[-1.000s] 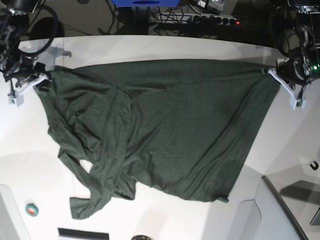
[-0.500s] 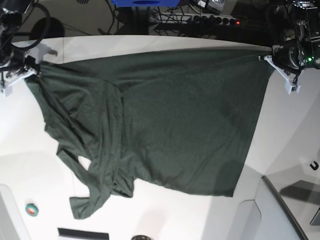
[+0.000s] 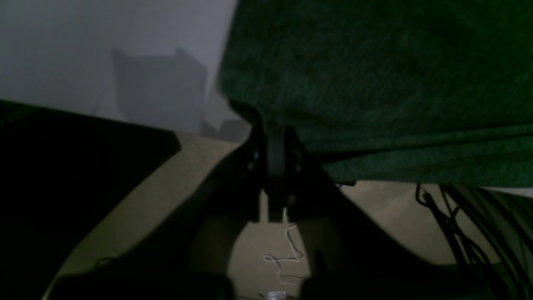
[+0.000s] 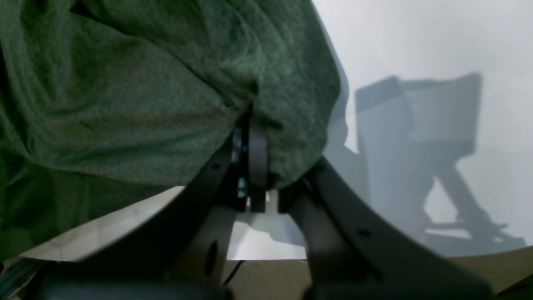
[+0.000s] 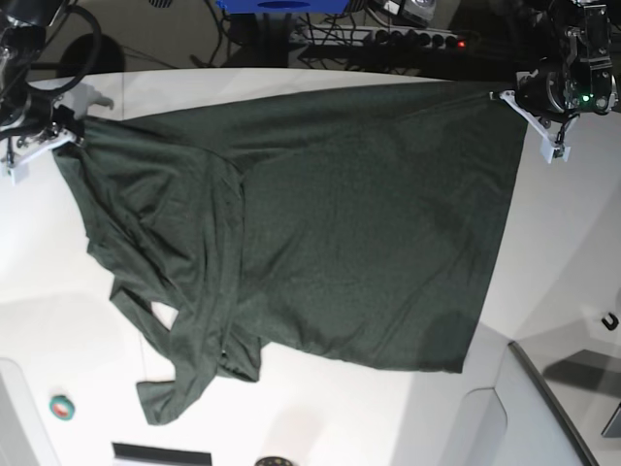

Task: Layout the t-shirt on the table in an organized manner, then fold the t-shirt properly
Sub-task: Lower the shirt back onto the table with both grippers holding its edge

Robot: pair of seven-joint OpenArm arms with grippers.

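You have one dark forest-green knit t-shirt [image 5: 320,233] in view, the only cloth, on one large smooth white table [image 5: 58,282]. Two robot arms appear, each ending in one gripper: the left gripper [image 5: 524,97] and the right gripper [image 5: 60,131], two grippers in all. Near the table's lower left edge you can count one small teal roll of tape [image 5: 62,408]. Beyond the far edge lies one black power strip [image 5: 417,39].

Green tape roll [image 5: 62,407] low left; power strip [image 5: 408,39], blue object [image 5: 281,6] behind.
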